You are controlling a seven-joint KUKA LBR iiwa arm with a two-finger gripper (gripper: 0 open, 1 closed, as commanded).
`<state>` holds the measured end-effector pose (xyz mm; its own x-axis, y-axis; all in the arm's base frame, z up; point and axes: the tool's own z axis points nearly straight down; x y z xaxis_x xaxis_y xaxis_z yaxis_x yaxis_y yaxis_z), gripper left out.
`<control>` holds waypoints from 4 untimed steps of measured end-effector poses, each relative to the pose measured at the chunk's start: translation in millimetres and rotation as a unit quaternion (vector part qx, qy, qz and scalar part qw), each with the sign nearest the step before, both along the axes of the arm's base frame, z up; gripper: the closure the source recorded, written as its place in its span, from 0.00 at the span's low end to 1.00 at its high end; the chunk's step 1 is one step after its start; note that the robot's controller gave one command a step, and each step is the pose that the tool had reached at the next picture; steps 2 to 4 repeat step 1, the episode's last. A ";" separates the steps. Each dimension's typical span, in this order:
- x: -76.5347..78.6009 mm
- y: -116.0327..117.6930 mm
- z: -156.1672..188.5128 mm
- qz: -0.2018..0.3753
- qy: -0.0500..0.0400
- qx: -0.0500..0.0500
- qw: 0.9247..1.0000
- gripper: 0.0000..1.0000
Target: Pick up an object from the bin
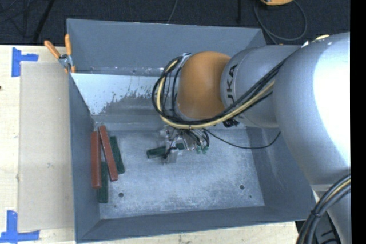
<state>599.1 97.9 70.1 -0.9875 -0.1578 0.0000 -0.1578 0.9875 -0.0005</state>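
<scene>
Grey bin floor (200, 188) open around claw (171, 151)

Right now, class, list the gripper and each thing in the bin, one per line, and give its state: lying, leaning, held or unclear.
gripper: down low near the middle of the bin floor.
small dark green piece: sticks out left from the gripper; held or not, unclear.
red-brown bars: two, lying lengthways by the left wall, clear of the gripper.
dark green bars: lying beside and partly under the red-brown bars.
</scene>
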 end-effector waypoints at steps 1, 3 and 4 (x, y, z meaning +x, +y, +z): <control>4.4 18.7 164.9 -0.013 -0.005 0.002 1.000 1.00; 4.4 18.7 164.9 -0.013 -0.005 0.002 1.000 1.00; 4.4 18.7 164.9 -0.013 -0.005 0.002 1.000 1.00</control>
